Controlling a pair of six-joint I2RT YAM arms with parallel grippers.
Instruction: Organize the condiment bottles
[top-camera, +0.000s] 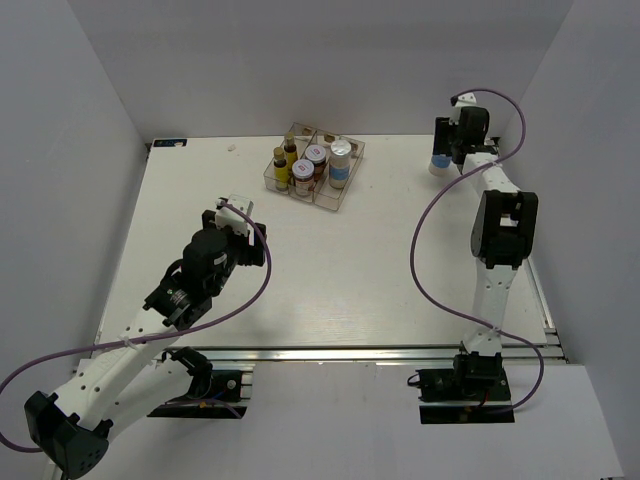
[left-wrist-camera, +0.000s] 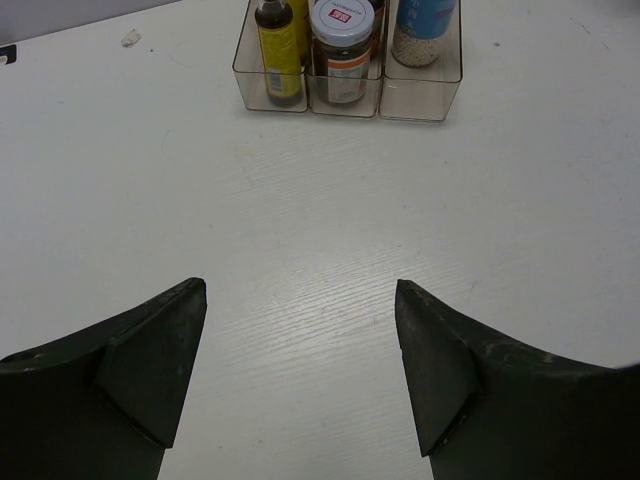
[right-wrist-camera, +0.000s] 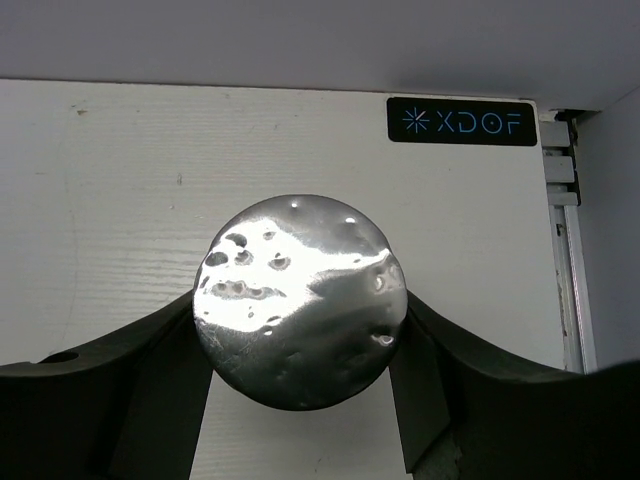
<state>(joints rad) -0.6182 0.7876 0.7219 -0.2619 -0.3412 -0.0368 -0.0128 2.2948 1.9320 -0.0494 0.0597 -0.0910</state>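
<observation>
A clear three-compartment tray (top-camera: 335, 200) stands at the back middle of the table. It holds slim yellow bottles (top-camera: 282, 171), brown jars (top-camera: 303, 180) and a white cylinder with a blue band (top-camera: 340, 162). The left wrist view shows a yellow bottle (left-wrist-camera: 279, 55), a brown jar (left-wrist-camera: 342, 55) and the white cylinder (left-wrist-camera: 420, 30) in the tray (left-wrist-camera: 420, 105). My left gripper (top-camera: 236, 210) (left-wrist-camera: 300, 295) is open and empty over bare table, well short of the tray. My right gripper (top-camera: 446, 152) (right-wrist-camera: 300, 305) is at the far right, shut on a second white, blue-banded bottle (top-camera: 437, 163) just below its silver cap (right-wrist-camera: 300, 290).
White walls close in the table on the left, back and right. A black XDOF label (right-wrist-camera: 462, 121) and a metal rail (right-wrist-camera: 565, 250) mark the back right corner beside the held bottle. A small white scrap (left-wrist-camera: 130, 38) lies left of the tray.
</observation>
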